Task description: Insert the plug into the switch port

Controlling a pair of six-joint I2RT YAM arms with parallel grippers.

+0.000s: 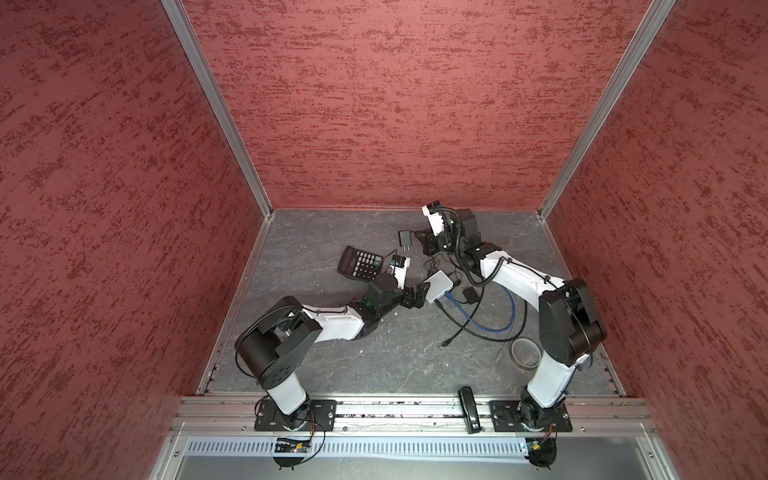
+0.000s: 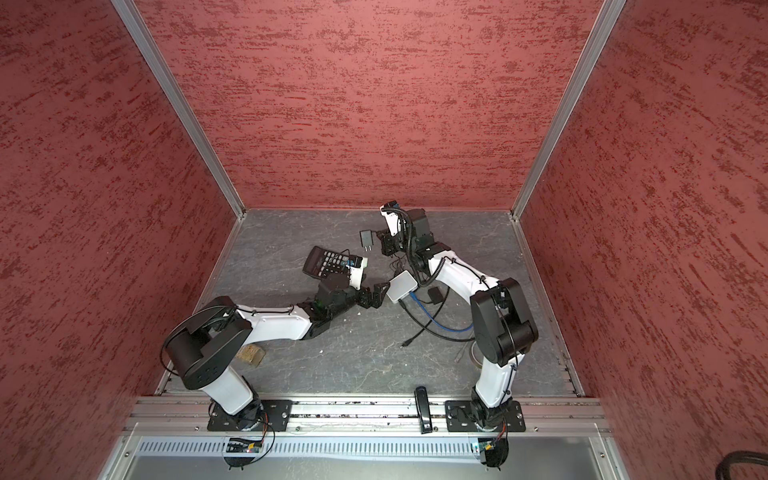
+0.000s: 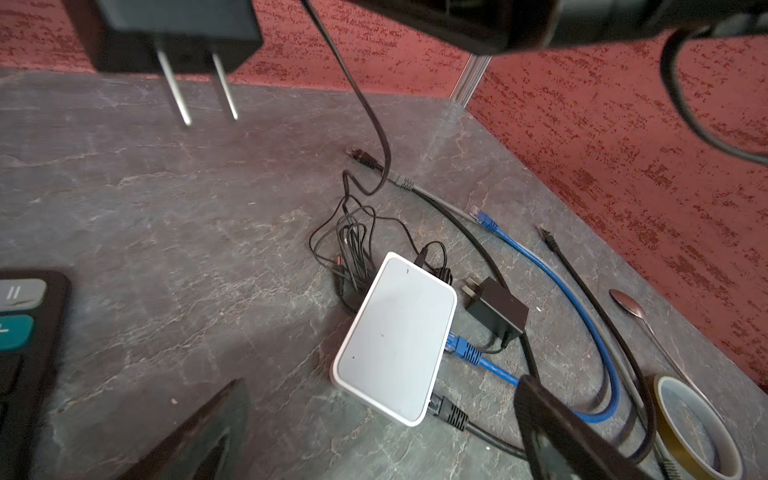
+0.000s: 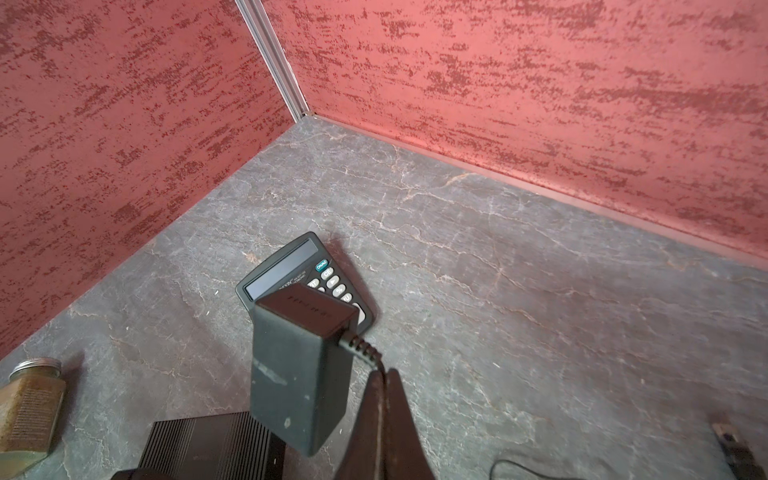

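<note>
A black desk calculator (image 1: pixel 359 262) is left flat on the grey stone-patterned bench (image 1: pixel 316 232). Beside it, a black two-pronged power adapter (image 1: pixel 404 240) is hung in the air by its thin black cord (image 4: pixel 360 346), which is pinched in the closed right tool (image 4: pixel 383 380), apparently so that slack is lifted off the bench. The left tool (image 1: pixel 420 296) is spread wide at one end of the small white plastic switch (image 1: pixel 438 286), probably so that it can be steadied. The switch is laid flat between the arms, a blue cable (image 3: pixel 469 353) and a black cable (image 3: pixel 451 411) already seated; whether the loose blue plug (image 3: pixel 484 218) beyond is meant cannot be told.
</note>
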